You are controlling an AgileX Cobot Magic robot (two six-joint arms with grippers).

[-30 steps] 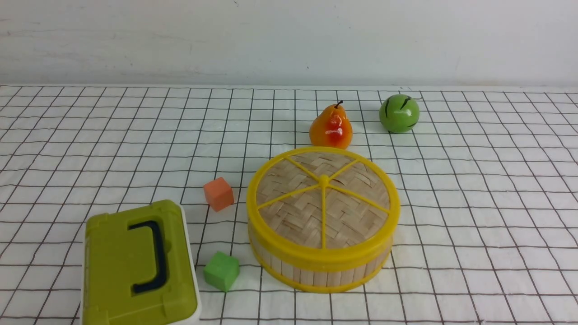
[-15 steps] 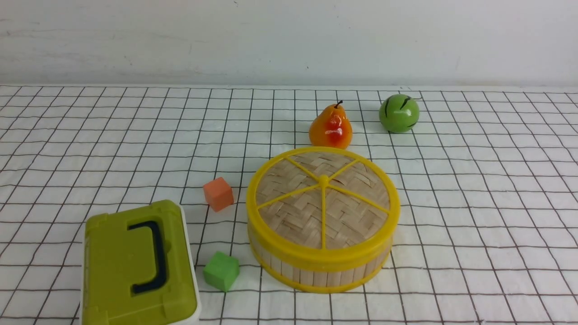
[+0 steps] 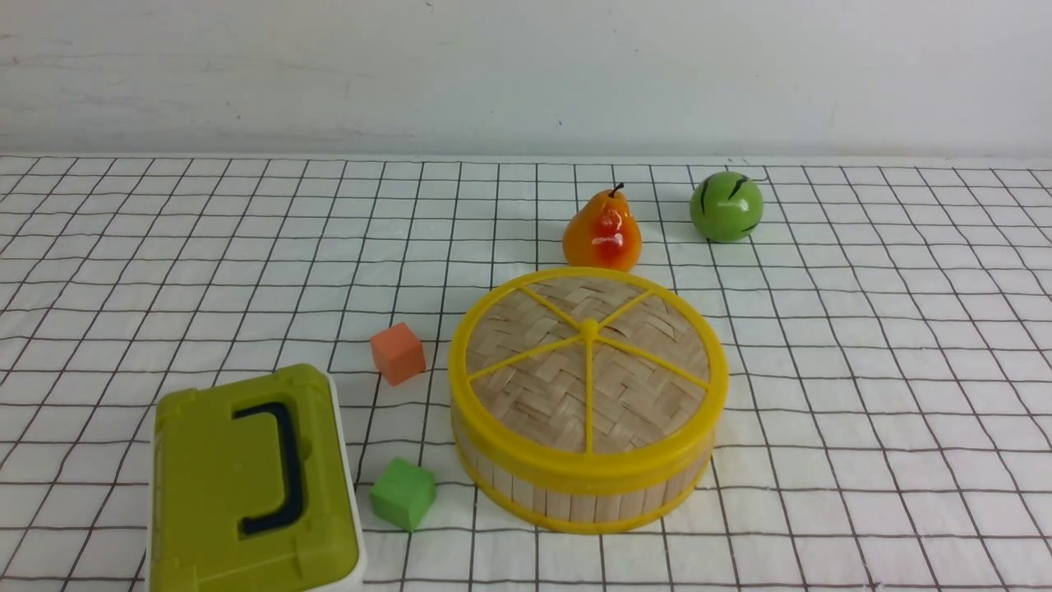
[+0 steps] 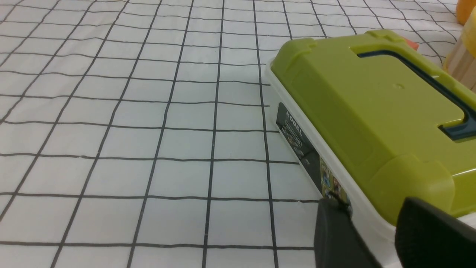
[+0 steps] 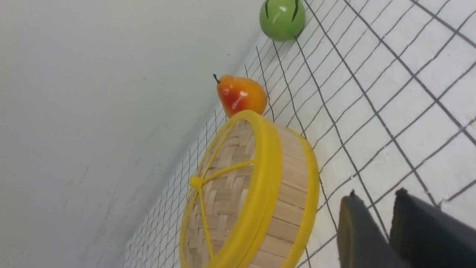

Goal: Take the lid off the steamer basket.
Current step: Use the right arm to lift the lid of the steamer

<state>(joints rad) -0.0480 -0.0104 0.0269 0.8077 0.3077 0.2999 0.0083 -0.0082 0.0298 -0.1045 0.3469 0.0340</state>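
A white covering point(image 3: 863, 345) with dark, slightly wavy grid lines spreads over the work surface, reaching a pale, faintly marked wall point(image 3: 526, 74) at twelve o'clock. Taking the steamer basket point(image 3: 583, 504) as the clock's centre, the pear point(image 3: 602, 234) sits close by at twelve, and the green striped ball point(image 3: 726, 206) lies farther off at one. The orange cube point(image 3: 399, 353) is between nine and ten, the green cube point(image 3: 403, 494) at eight, and the olive-green box point(image 3: 222, 485) beyond it, between eight and nine.

The left gripper point(image 4: 373, 201) has its fingers parted beside the box; whether they touch it cannot be told. The right gripper point(image 5: 377, 192) is also open, its fingertips modestly spaced and apart from the basket. Its wrist is rolled, for its camera sees the scene steeply slanted. The lid point(image 3: 588, 370) rests flat on the basket, knob upward.
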